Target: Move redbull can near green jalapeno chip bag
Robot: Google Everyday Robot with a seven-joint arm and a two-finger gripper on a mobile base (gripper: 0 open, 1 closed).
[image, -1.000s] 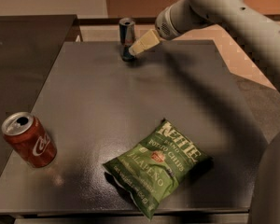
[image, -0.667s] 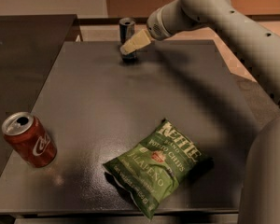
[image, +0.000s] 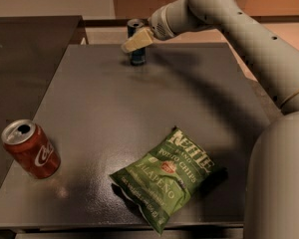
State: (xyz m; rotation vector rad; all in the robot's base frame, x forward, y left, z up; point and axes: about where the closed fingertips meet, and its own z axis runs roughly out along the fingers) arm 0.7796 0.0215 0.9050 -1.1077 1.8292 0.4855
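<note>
The redbull can (image: 138,57), slim, dark blue with a silver top, stands upright at the far edge of the dark table (image: 104,108). My gripper (image: 135,40) reaches in from the upper right and sits right at the can, its cream tip crossing in front of the can's middle. The green jalapeno chip bag (image: 168,177) lies flat near the table's front edge, right of centre, far from the can and the gripper.
A red cola can (image: 31,149) stands upright at the front left of the table. My arm (image: 239,29) spans the upper right, and its base (image: 281,183) fills the right edge. A second dark surface (image: 25,49) adjoins on the left.
My gripper has moved left along the far edge, from just right of the redbull can to overlapping it. The can, the bag and the cola can have not moved.
</note>
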